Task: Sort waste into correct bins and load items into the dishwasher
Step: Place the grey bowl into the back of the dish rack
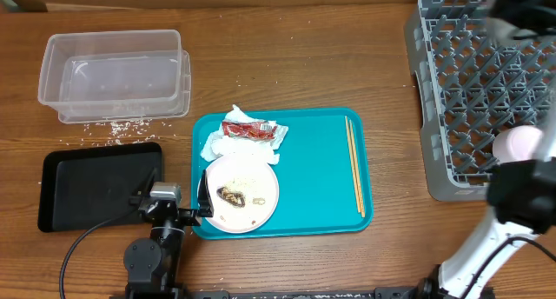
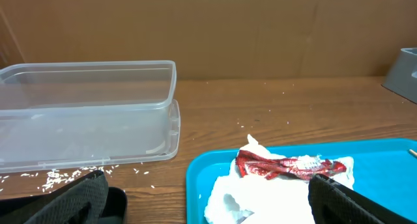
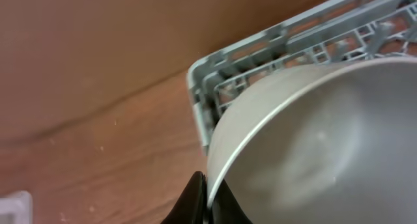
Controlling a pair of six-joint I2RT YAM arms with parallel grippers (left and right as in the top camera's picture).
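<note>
Your right end effector [image 3: 207,203] is clamped shut on the rim of a white bowl [image 3: 313,146] — a rim pinch probably suits slotting it between pegs. The dish rack [image 3: 260,48] sits just behind and beneath it. Your left end effector [image 2: 210,201] is fully spread and holds nothing — the napkin [image 2: 260,191] lies directly ahead.

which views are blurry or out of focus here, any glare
Right wrist: softest; the white bowl sits too close to focus, dish rack behind hazy too. Left wrist: clear tub and napkin crisp, its own dark fingers soft at the bottom edge. Overhead: sharp except for the motion-blurred right arm and gripper, evenly lit, no strong glare.
</note>
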